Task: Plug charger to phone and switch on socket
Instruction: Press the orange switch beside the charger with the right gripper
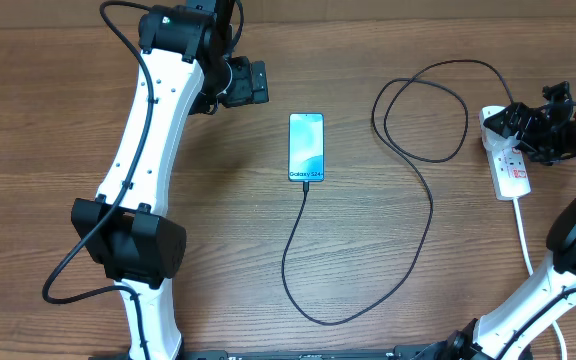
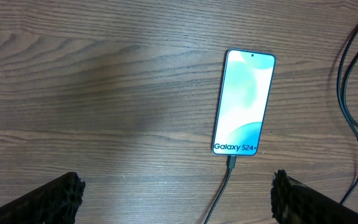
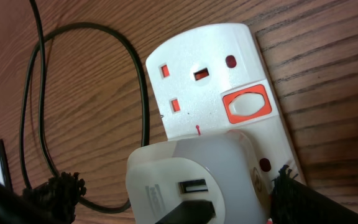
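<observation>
The phone (image 1: 306, 147) lies face up mid-table with its blue "Galaxy S24" screen lit; it also shows in the left wrist view (image 2: 244, 102). The charger's thin black cable (image 1: 298, 255) is plugged into the phone's bottom edge (image 2: 230, 163), loops across the table and runs to the socket (image 1: 513, 175), a white power strip at the right. A white adapter (image 3: 191, 180) sits in the strip, beside a red-rimmed switch (image 3: 247, 106). My right gripper (image 1: 516, 125) (image 3: 176, 199) is open, its fingers either side of the adapter. My left gripper (image 1: 258, 82) (image 2: 176, 202) is open and empty, up and left of the phone.
The strip's thick white cord (image 1: 523, 235) runs toward the front right, beside the right arm's base. The black cable forms loops (image 1: 418, 110) between phone and strip. The left arm (image 1: 138, 150) crosses the left side of the wooden table.
</observation>
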Motion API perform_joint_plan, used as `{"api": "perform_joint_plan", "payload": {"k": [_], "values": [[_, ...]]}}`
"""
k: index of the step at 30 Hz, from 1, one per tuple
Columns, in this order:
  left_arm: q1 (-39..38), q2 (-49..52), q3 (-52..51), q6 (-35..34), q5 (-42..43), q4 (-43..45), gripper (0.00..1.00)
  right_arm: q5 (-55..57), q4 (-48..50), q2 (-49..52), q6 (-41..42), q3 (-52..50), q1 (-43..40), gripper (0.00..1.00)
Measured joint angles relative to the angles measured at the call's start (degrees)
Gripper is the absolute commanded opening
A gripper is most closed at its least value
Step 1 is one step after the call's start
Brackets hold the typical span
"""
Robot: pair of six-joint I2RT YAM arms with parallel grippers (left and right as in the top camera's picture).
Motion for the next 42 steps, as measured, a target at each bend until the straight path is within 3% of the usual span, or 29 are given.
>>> {"api": "perform_joint_plan", "payload": {"k": [42], "values": [[0.0, 0.0, 0.0, 0.0, 0.0, 0.0, 1.00, 3.1, -5.9, 0.0, -0.6, 2.1, 0.7, 1.00]]}}
